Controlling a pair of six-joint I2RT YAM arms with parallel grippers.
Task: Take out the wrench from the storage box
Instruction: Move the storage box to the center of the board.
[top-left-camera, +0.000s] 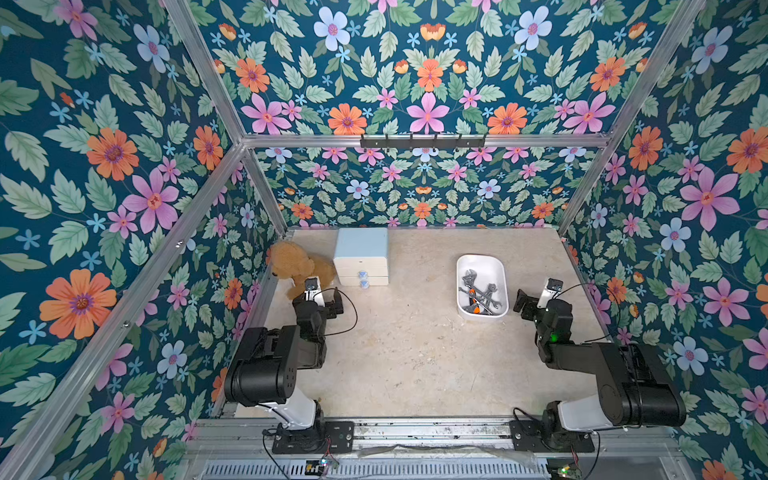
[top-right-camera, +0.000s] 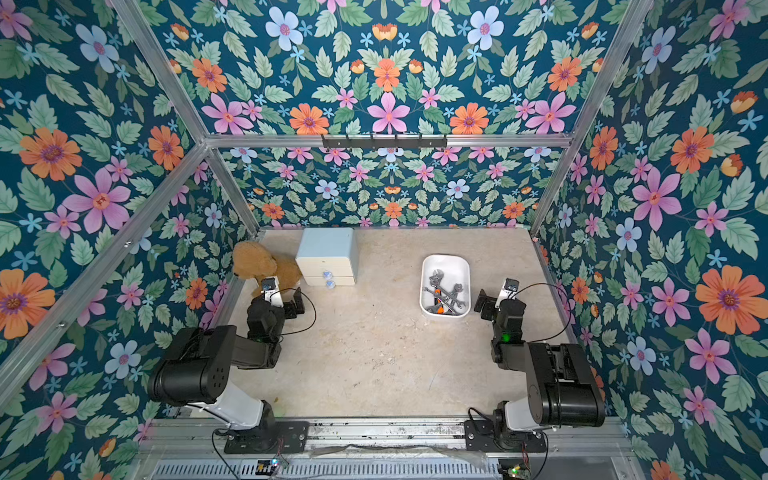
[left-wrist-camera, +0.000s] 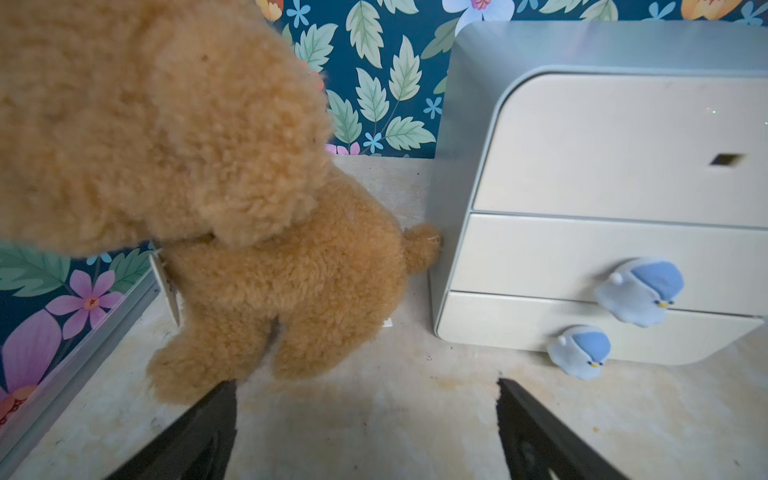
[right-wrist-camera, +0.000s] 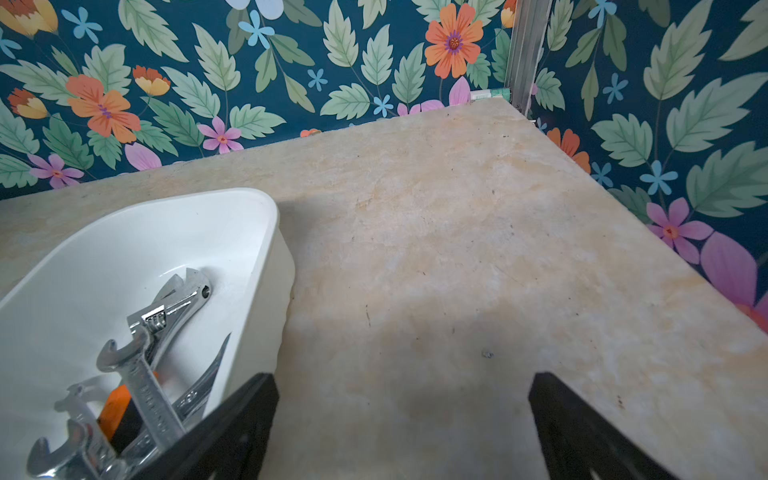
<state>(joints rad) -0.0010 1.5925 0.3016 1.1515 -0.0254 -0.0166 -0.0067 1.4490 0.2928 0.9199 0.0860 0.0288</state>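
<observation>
Right gripper (right-wrist-camera: 403, 378): jaws wide, nothing held, low over bare tabletop (right-wrist-camera: 457, 249). Box (right-wrist-camera: 282, 266) stands just beside it, toward the tabletop's middle; contact cannot be told. Wrenches (right-wrist-camera: 166, 316) lie crossed inside the box, at its end nearer the robot, with an orange-handled tool (right-wrist-camera: 118, 405) among them. Left gripper (left-wrist-camera: 365, 382): jaws wide, nothing held, facing a plush toy (left-wrist-camera: 249, 270) and cabinet (left-wrist-camera: 602, 166), well apart from the box.

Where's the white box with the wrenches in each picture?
Top view: storage box right of centre.
Top view: same place, right of centre.
Left wrist: not in it.
Right wrist: close up, partly cut off.
Shared landmark: the silver wrenches inside it.
</observation>
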